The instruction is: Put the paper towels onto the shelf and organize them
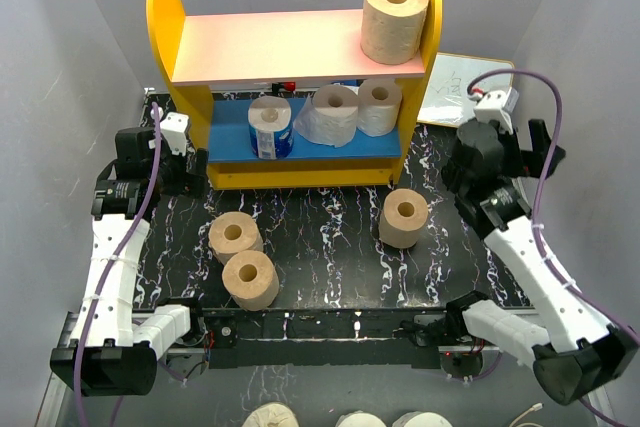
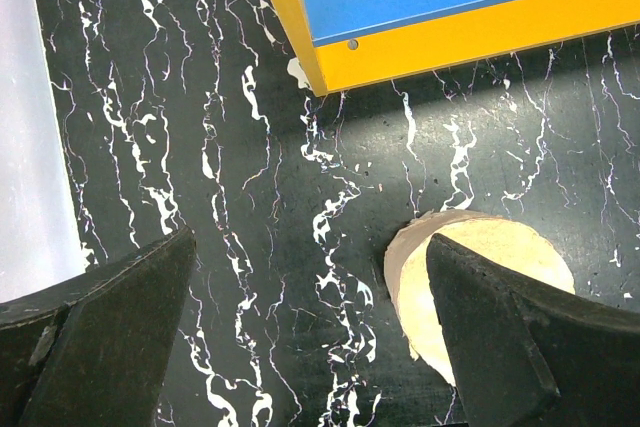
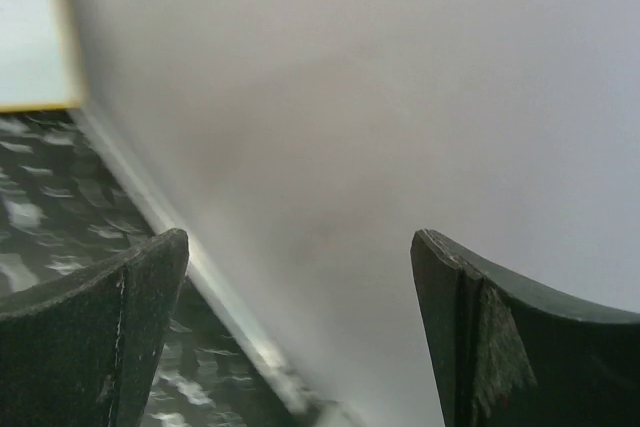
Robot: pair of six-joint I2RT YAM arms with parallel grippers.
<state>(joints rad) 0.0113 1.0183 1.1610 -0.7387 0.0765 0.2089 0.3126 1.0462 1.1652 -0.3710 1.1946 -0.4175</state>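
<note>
Black marbled table [image 1: 320, 237] with three tan rolls [image 1: 404, 217] on end, cores skyward; left gripper [image 2: 310, 247] and right gripper [image 3: 300, 242] wide-jawed, empty.

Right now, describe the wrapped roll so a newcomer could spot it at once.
On the yellow-sided shelf, look at the blue lower board. The wrapped roll stands leftmost there; unlike the plain white rolls on its right, it wears blue packaging.

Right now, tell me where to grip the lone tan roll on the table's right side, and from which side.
Grip the tan roll across its curved outer wall, coming straight down from above. It stands on end with its core hole up, apart from the shelf, so both flanks look free. The open right hand seems nearest.
</note>
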